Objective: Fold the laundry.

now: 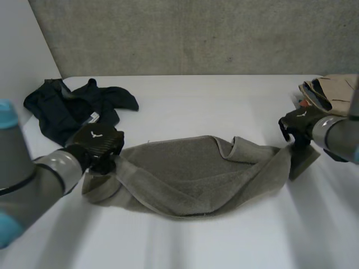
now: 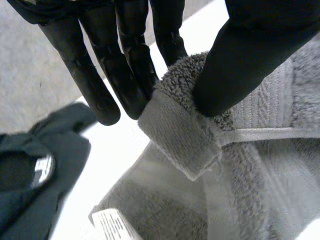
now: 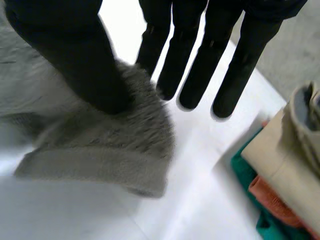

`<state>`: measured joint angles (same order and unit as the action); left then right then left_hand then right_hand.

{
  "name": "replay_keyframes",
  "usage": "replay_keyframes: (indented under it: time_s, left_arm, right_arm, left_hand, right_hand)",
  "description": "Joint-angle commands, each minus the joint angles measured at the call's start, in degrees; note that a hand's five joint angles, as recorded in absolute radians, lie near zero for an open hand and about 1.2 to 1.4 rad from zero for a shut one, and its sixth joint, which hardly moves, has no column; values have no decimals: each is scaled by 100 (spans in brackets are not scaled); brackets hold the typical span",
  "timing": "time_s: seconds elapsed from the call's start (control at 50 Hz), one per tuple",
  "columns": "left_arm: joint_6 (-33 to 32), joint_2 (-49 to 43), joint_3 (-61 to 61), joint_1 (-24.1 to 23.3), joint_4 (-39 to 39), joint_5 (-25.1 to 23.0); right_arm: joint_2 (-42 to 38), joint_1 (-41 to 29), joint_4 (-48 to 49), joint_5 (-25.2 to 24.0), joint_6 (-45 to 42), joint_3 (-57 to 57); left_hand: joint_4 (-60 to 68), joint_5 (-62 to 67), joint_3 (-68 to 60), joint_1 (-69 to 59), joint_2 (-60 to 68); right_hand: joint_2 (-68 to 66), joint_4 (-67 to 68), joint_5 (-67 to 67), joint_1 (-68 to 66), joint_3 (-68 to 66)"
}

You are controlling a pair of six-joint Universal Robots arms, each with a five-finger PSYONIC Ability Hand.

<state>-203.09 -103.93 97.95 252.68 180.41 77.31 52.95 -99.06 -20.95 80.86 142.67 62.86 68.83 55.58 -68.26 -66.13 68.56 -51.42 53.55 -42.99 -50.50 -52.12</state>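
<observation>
With the left hand [image 1: 98,144] pinching one end of the grey towel [image 1: 193,174] and the right hand [image 1: 300,124] pinching the other, its middle sags crumpled on the white surface [image 1: 224,106], so the step looks like spreading and next calls for drawing the ends apart.

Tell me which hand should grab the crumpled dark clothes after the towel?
Probably the left hand: it pinches one end of the grey terry towel right beside the crumpled dark garment, while the right hand pinches the other end, over by the folded clothes stack.
</observation>
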Motion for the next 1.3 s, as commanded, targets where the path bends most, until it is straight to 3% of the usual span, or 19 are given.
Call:
replay_keyframes:
  time_s: [0.02,0.1,0.2,0.28,0.36,0.5,0.56,0.62,0.64,0.66,0.68,0.78,0.86,0.9,0.98,1.12,1.2,1.3]
  left_arm:
    - [-2,-514,-417,-131,275,715]
    - [-2,-435,-400,-140,293,715]
    - [-2,-251,-365,-131,293,715]
    - [-2,-101,-338,-96,293,697]
    - [-2,-40,-277,-69,293,688]
    - [-2,-48,-224,27,354,688]
    - [-2,-57,-224,45,354,688]
    - [-2,-49,-215,54,363,688]
    - [-2,-48,-215,54,363,697]
    - [-2,-48,-206,54,363,697]
    - [-2,-48,-198,54,363,697]
    - [-2,171,-136,36,293,750]
    - [-55,776,-31,36,144,750]
    - [-64,1084,-4,36,-23,750]
    - [-64,1726,-13,71,-594,697]
    - [-90,1833,136,80,-1289,671]
    - [-108,1140,154,54,-1123,680]
    - [-152,25,-581,1,-168,759]
  right_arm:
    - [-400,-166,775,580,164,-91]
    - [108,-166,1233,607,410,673]
    - [1479,-158,1260,536,437,1719]
    - [2025,-140,1041,221,236,2720]
    - [2490,-123,969,-166,-81,3554]
    - [2615,-149,2012,-870,-135,4672]
    - [2580,-184,2462,-861,-126,4876]
    - [2291,-236,3016,-853,-135,4990]
    - [2177,-254,3139,-844,-143,4990]
    - [1958,-272,3367,-792,-143,4973]
    - [1886,-281,3456,-730,-143,4955]
    - [1999,-211,3554,-247,-143,4797]
    - [3184,-175,3090,-70,-257,4622]
    - [3852,-96,2282,-123,-337,4254]
    - [4285,70,525,-421,-477,3314]
    - [3497,703,-1313,-879,-1143,2241]
    - [2819,660,-1316,-844,-1374,1950]
    - [1896,406,-842,-669,-795,1397]
  left_hand:
    - [1117,1442,-1174,-1387,1144]
    - [1117,1442,-1174,-1387,1144]
    - [1117,1442,-1174,-1387,1144]
    - [1117,1442,-1174,-1387,1144]
    - [1117,1442,-1174,-1387,1144]
    - [1117,1442,-1174,-1387,1144]
    - [1117,1442,-1174,-1387,1144]
    - [1117,1442,-1174,-1387,1144]
    - [1117,1442,-1174,-1387,1144]
    - [1117,1442,-1174,-1387,1144]
    - [1117,1442,-1174,-1387,1144]
    - [1117,1442,-1174,-1387,1144]
    - [1117,1442,-1174,-1387,1144]
    - [1117,1442,-1174,-1387,1144]
    - [1117,1442,-1174,-1387,1144]
    - [1117,1442,-1174,-1387,1144]
    - [1117,1442,-1174,-1387,1144]
    - [1117,1442,-1174,-1387,1144]
  right_hand:
    - [4142,-4355,4299,4050,4212]
    - [4142,-4355,4299,4050,4212]
    - [3850,-4063,4007,3758,3920]
    - [2473,-2686,2630,2380,2542]
    - [2116,-2329,2274,2024,2186]
    - [1141,-1354,1299,1049,1211]
    - [922,-1135,1079,829,991]
    - [-269,56,-112,-362,-200]
    - [-839,627,-682,-932,-770]
    - [-2560,2348,-2403,-2653,-2491]
    - [-2855,2642,-2698,-2947,-2785]
    - [-2858,2645,-2701,-2950,-2788]
    - [-2858,2645,-2701,-2950,-2788]
    - [-2858,2645,-2701,-2950,-2788]
    - [-2858,2645,-2701,-2950,-2788]
    - [-2858,2645,-2701,-2950,-2788]
    - [-2858,2645,-2701,-2950,-2788]
    - [-2858,2645,-2701,-2950,-2788]
